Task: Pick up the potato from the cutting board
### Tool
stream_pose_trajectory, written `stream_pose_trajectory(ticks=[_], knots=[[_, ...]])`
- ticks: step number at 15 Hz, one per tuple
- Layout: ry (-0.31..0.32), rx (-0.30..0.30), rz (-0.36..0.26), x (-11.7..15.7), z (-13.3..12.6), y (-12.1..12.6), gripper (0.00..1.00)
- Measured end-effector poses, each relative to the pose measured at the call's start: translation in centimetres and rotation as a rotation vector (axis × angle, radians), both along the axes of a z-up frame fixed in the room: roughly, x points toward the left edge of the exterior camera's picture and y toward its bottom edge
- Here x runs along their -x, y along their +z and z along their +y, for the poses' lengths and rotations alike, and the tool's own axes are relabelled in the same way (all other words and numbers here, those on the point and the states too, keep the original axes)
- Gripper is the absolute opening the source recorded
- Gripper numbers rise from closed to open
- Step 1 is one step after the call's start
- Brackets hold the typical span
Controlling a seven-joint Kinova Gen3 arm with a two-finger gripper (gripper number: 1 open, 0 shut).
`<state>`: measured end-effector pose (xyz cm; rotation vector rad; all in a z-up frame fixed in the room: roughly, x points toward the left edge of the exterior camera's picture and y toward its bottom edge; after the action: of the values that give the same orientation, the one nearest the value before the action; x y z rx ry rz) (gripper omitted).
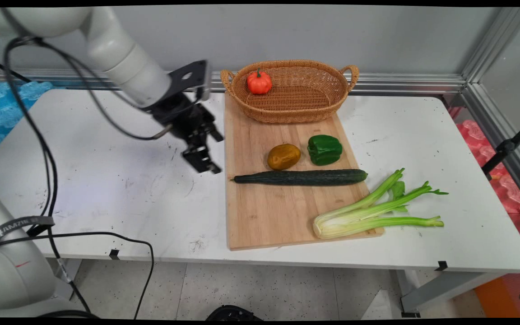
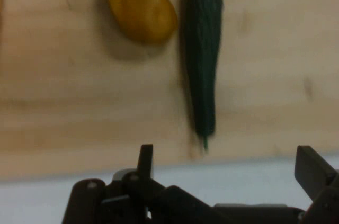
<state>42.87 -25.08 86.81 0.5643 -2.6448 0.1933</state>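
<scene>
White tabletop point(image 1: 106, 189) stretches before a grey wall, with a wooden cutting board point(image 1: 264, 216) lying on its middle. At the board's far end sits an oval wicker basket point(image 1: 307, 113) with two handles; inside it, toward its left end, rests a single orange-red pepper point(image 1: 259, 82). On the board lie a brownish-yellow potato point(image 1: 283, 156), a green bell pepper point(image 1: 324, 149) just beside it, and a long dark cucumber point(image 1: 300, 177) stretched across the board in front of both. A bunch of celery point(image 1: 368, 212) lies at the board's near right corner, its leafy tips reaching out over the table.

Beside the board's left edge, over bare table, hangs the black gripper point(image 1: 201, 160), holding nothing, nearest the cucumber's thin end. Its fingers stand apart, as the hand view shows with one finger point(image 2: 145, 161) and the other at the right edge. Only that view shows the potato point(image 2: 139, 4) and cucumber point(image 2: 202, 54) close up; basket, peppers and celery appear solely in the main view.
</scene>
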Motion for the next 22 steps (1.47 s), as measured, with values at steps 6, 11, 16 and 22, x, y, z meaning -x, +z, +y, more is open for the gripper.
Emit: stream_pose_trajectory(ticks=[6,11,16,22], knots=[[0.022,0.034,0.047,4.6,-3.8,0.5,1.0],[0.038,0.052,0.066,7.1,-5.9,-0.4,1.0],[0.079,0.059,0.082,9.0,-8.1,-2.3,1.0],[0.154,0.025,0.089,9.8,-9.8,-5.3,1.0]])
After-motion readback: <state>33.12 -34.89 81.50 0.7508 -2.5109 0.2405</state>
